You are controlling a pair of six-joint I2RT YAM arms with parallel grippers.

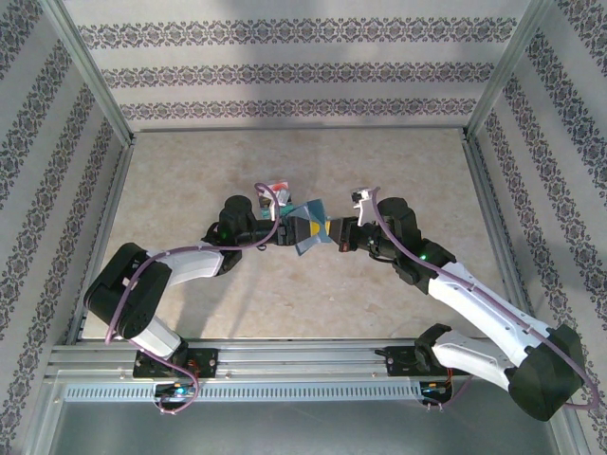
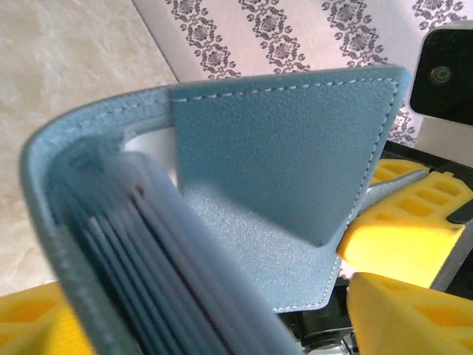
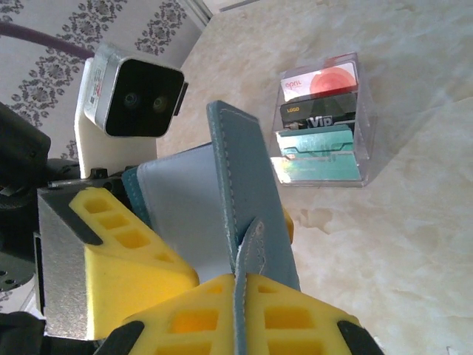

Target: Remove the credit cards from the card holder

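The slate-blue card holder (image 1: 308, 230) hangs open above the table's middle, between both grippers. My right gripper (image 3: 247, 285) is shut on its little closure tab (image 3: 251, 244). In the left wrist view the card holder (image 2: 281, 140) is close up, its stacked inner slots (image 2: 140, 259) blurred. My left gripper (image 2: 222, 318) stands wide open, one yellow finger (image 2: 29, 318) outside the cover and the other (image 2: 406, 310) beyond the flap. Red-white, black and teal credit cards (image 3: 321, 122) lie in a clear box (image 1: 274, 189) on the table.
The marble-patterned tabletop (image 1: 398, 161) is fenced by metal rails and patterned walls (image 1: 285, 76). The clear box (image 3: 362, 96) sits just behind the left gripper (image 1: 285, 227). The right gripper (image 1: 334, 233) faces it from the right.
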